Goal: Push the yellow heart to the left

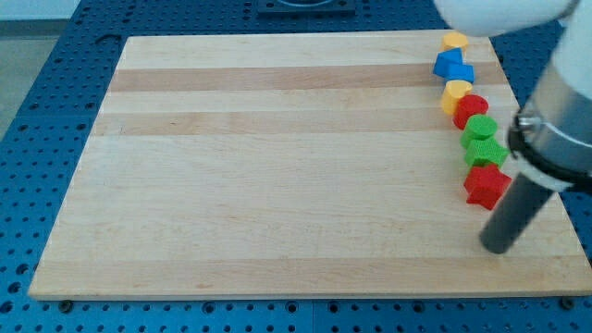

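Note:
Several blocks stand in a column along the right side of the wooden board (277, 166). From the top they are a yellow block (454, 40), two blue blocks (452, 65), a second yellow block (455, 93) that looks like the heart, a red round block (472, 110), a green round block (480, 128), a green star-like block (485, 152) and a red star (486, 185). My tip (497, 249) rests on the board at the view's lower right, just below and right of the red star, apart from it and far below the yellow heart.
The arm's white and grey body (555, 120) fills the view's upper right and hangs over the board's right edge. A blue perforated table (46, 139) surrounds the board.

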